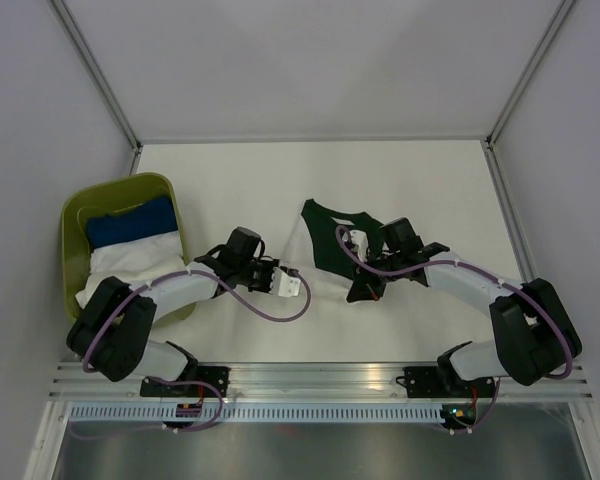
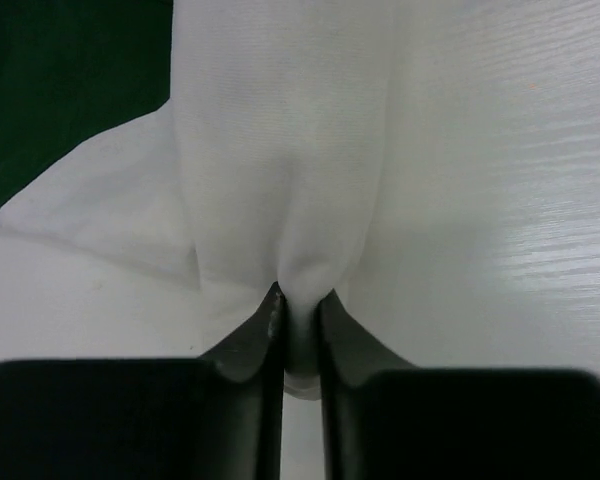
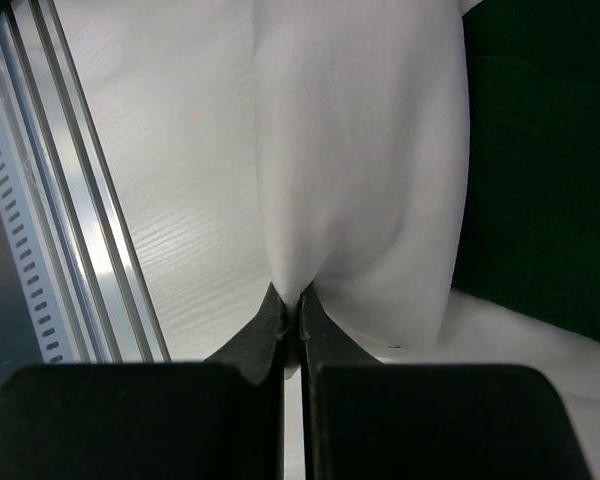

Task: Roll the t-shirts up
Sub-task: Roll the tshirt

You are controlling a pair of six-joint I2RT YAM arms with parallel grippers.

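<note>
White t-shirt (image 2: pixel 280 150) lies on the worktop (image 1: pixel 230 180), the left hand (image 2: pixel 298 312) pinching a fold of it; just beside it spreads the dark green part of the same t-shirt (image 1: pixel 320 245); at right, the right hand (image 3: pixel 292 305) clamps tight on another white fold.

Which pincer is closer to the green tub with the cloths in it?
The left. The left pincer sits to the right of the green tub, its arm passing the tub's near corner. The right pincer is much farther right, by the dark green part of the t-shirt.
</note>
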